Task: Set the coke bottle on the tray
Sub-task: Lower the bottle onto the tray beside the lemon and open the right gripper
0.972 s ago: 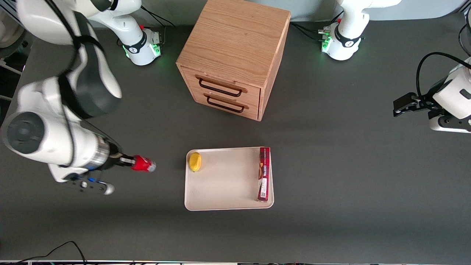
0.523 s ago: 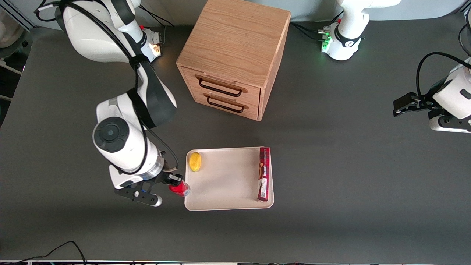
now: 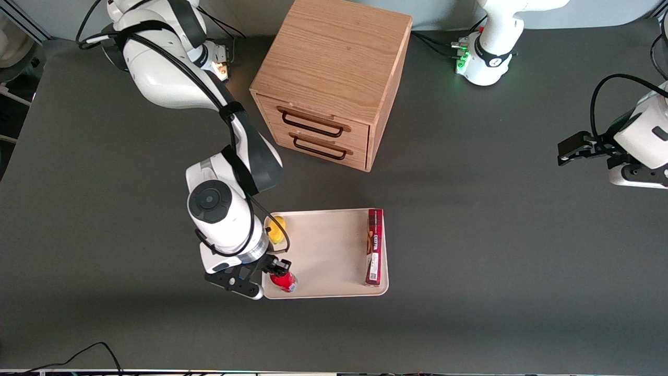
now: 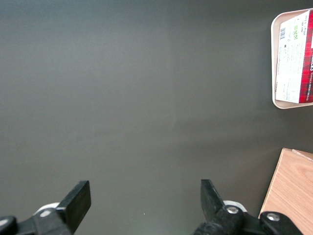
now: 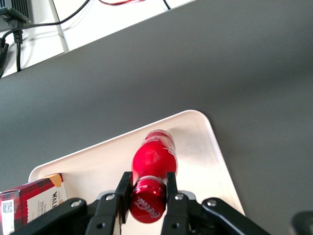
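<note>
The claw [image 3: 278, 271] grips the coke bottle [image 3: 284, 282] by its capped neck, now over the tray's [image 3: 323, 250] near corner toward the working arm; earlier it was just outside the rim. The tray also holds a lemon [image 3: 276, 228] and a dark-red box [image 3: 374, 246].

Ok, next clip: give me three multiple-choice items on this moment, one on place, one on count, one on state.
1. Where is the coke bottle?
A. over the tray's corner nearest the camera
B. on the cabinet
C. in a drawer

2. How many things lie on the tray besides the bottle?
A. none
B. two
C. four

3. The claw is
A. open, away from everything
B. shut on the bottle
C. gripping the lemon

Key: 1 A, the bottle sits above that corner; 2 B, lemon and red box; 3 B, fingers clamp its neck.
</note>
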You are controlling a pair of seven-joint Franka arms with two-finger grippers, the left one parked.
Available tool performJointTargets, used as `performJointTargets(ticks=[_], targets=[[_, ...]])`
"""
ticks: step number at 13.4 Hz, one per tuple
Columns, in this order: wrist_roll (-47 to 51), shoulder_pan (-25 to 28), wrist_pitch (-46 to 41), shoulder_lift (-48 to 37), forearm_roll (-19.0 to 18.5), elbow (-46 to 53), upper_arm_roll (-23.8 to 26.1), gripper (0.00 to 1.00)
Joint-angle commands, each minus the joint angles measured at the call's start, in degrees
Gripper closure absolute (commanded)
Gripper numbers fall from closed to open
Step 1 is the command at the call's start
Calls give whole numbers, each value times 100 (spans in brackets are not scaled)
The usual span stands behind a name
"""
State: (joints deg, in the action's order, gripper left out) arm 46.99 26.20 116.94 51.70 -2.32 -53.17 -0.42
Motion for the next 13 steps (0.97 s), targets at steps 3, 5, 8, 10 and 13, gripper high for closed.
performJointTargets(ticks=[3, 5, 8, 10, 13], targets=[[161, 139, 75, 297, -67, 263, -116, 100], [161, 140, 75, 341, -76, 237, -116, 76], [144, 148, 75, 350, -111, 193, -125, 0], [135, 140, 14, 280, -111, 193, -125, 0], [65, 70, -494, 8, -103, 158, -107, 0]])
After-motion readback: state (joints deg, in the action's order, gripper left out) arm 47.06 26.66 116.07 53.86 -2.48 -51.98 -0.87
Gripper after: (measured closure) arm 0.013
